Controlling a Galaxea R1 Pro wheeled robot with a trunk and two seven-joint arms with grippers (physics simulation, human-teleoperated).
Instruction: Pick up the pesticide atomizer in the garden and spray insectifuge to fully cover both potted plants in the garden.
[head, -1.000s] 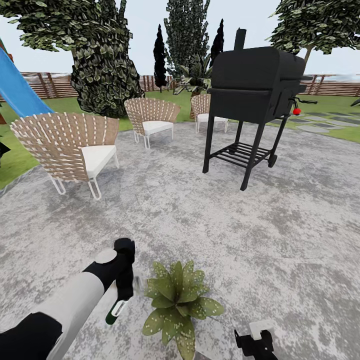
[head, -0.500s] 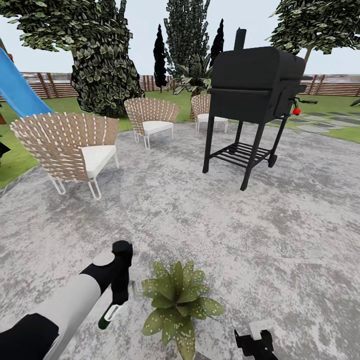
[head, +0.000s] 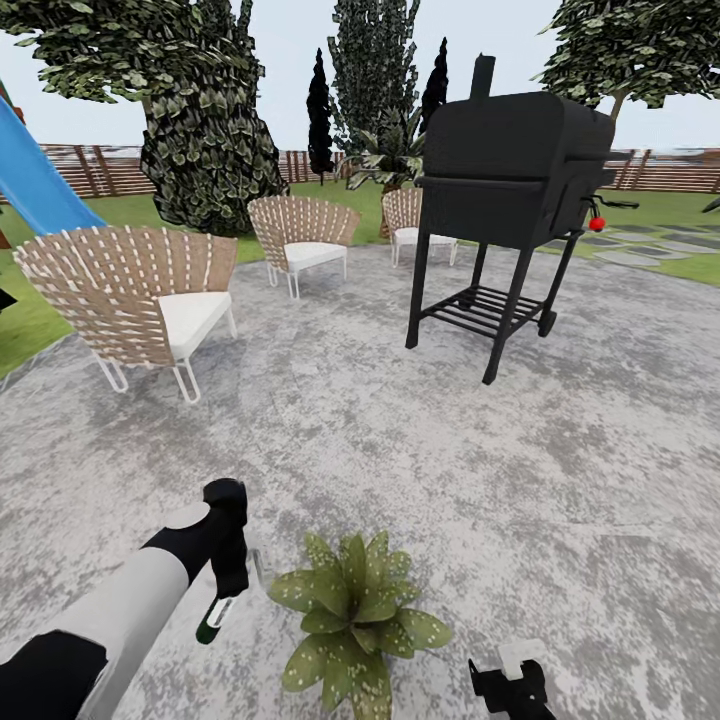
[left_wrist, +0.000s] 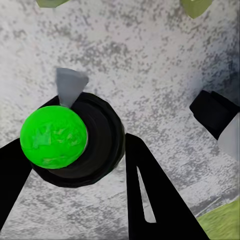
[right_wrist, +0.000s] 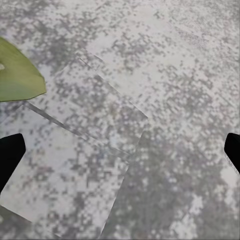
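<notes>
My left gripper (head: 228, 588) is shut on the pesticide atomizer (head: 211, 624), a slim dark green bottle with a pale part, which hangs tilted just above the patio. In the left wrist view the atomizer (left_wrist: 54, 136) shows end-on as a green disc in a black ring with a grey nozzle, between my black fingers (left_wrist: 150, 195). A potted plant (head: 350, 620) with speckled green leaves stands right of the bottle, a short gap away. My right gripper (head: 510, 690) hovers low at the plant's right. In the right wrist view it (right_wrist: 120, 155) is open over bare paving, with one leaf (right_wrist: 17, 75) at the edge.
The round grey patio (head: 400, 440) of the garden spreads ahead. A black grill on legs (head: 505, 190) stands at the far right. Woven chairs (head: 140, 290) (head: 303, 240) line the left and back. Lawn (head: 25, 320), trees, a wooden fence (head: 100, 170) and a blue slide (head: 35, 185) lie beyond.
My left arm has drawn back and to the left with the atomizer, widening the gap to the plant. The whole view has shifted slightly. The right gripper has stayed put.
</notes>
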